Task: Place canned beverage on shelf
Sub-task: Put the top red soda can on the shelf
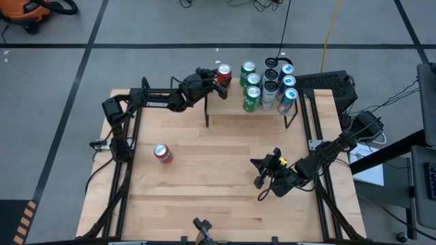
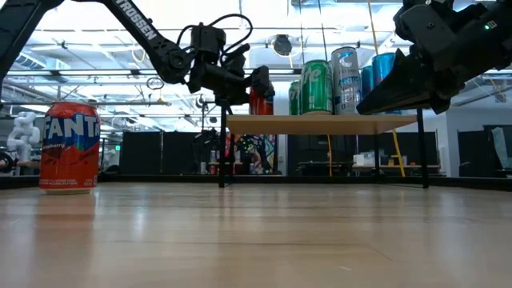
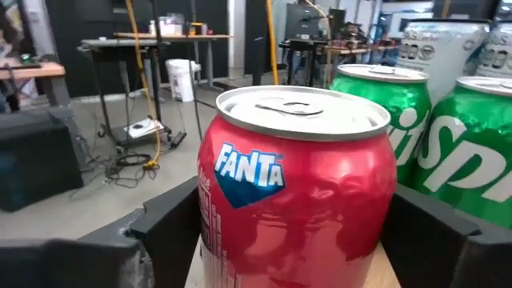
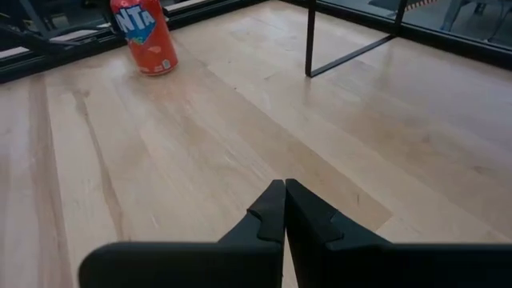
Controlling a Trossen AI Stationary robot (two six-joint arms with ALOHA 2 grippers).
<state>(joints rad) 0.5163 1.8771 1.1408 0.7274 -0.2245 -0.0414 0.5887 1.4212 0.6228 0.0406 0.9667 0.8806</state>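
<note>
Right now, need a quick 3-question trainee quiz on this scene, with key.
1. The lone can, off the shelf, stands:
A) on the floor
B) on the table
C) on top of another can
2. True or false: the right end effector is shut and holds nothing.
3. What brand is the red can on the shelf at the left end effector?

Key: 1 B. 2 true. 3 Fanta.
</note>
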